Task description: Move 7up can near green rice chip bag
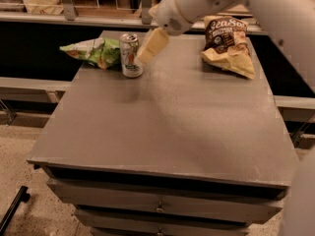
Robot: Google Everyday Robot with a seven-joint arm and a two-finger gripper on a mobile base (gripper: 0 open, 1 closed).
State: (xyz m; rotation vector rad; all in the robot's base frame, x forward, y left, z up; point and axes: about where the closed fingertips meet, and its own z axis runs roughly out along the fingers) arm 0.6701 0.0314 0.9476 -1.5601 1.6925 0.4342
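Observation:
The 7up can (130, 55) stands upright at the back left of the grey table (162, 132), silver-white with green marks and a pull-tab top. The green rice chip bag (93, 51) lies just left of the can, no visible gap between them. My gripper (146, 52) hangs just right of the can, at its upper half, with its cream finger (152, 44) slanting down towards it. The gripper is open and holds nothing; the can stands free of it.
A brown and tan chip bag (227, 44) with white lettering lies at the back right of the table. My white arm (256, 9) reaches in from the upper right. Drawers (157, 208) sit below the table's front edge. A dark shelf runs behind.

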